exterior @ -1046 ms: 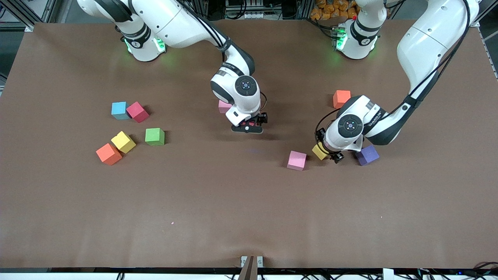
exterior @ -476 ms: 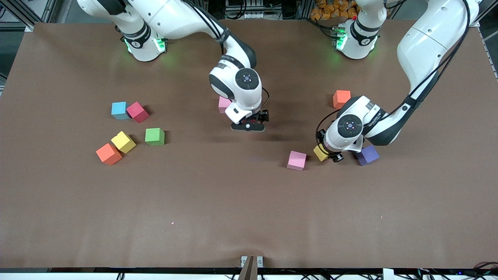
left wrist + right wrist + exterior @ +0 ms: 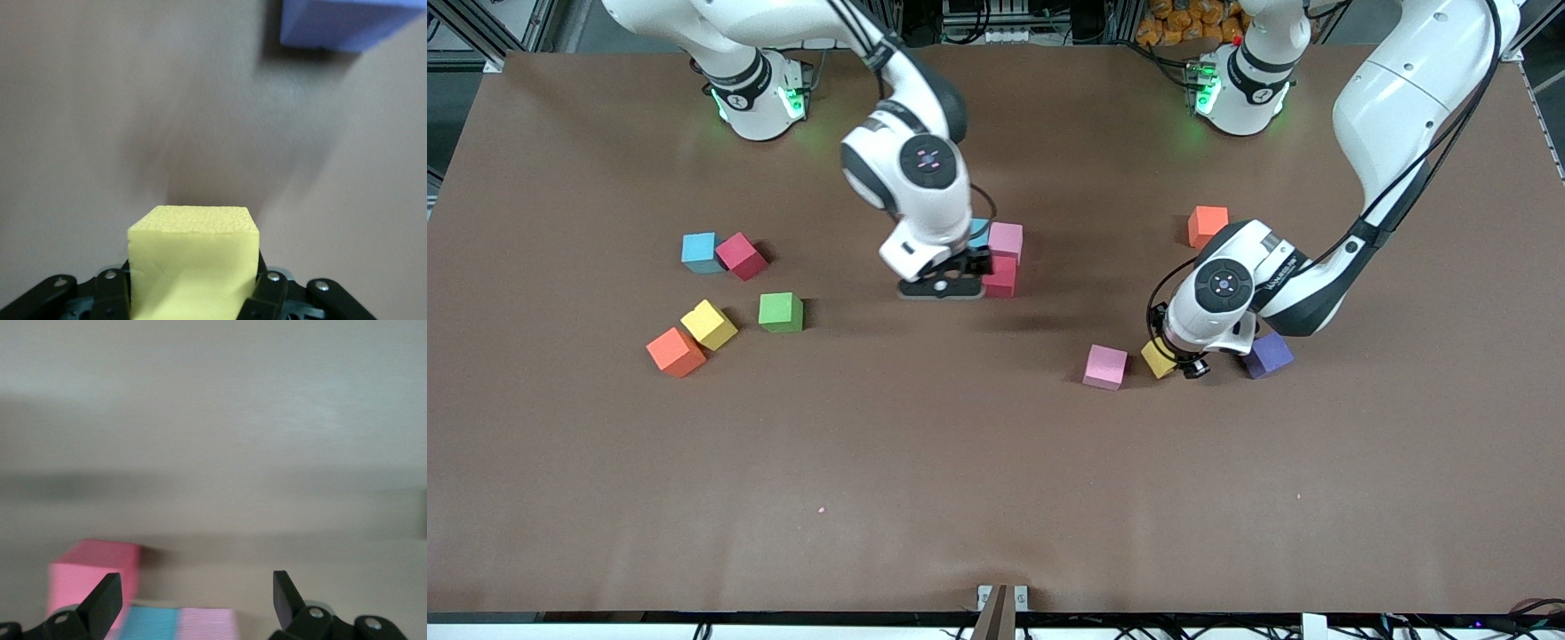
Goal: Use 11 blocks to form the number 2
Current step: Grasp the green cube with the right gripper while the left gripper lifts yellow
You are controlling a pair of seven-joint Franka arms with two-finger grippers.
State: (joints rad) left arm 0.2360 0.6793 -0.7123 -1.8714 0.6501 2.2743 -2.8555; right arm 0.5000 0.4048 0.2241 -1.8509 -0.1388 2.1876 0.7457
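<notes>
Digit: number 2 (image 3: pixel 996 253) has approx 3 blocks placed, most left.
L gripper (image 3: pixel 193 293): clamped on yellow block (image 3: pixel 193 263).
R gripper (image 3: pixel 193 593): jaws wide, empty, over the placed blocks.

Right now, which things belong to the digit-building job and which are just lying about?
Job: centre pink block, crimson block, light blue block; yellow block in the left gripper; every other loose cube, like the purple block.
Lying about: pink speck on the table; bracket at its edge.

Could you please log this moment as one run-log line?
left gripper: shut on yellow block | right gripper: open, above placed blocks | number 2: barely started
</notes>
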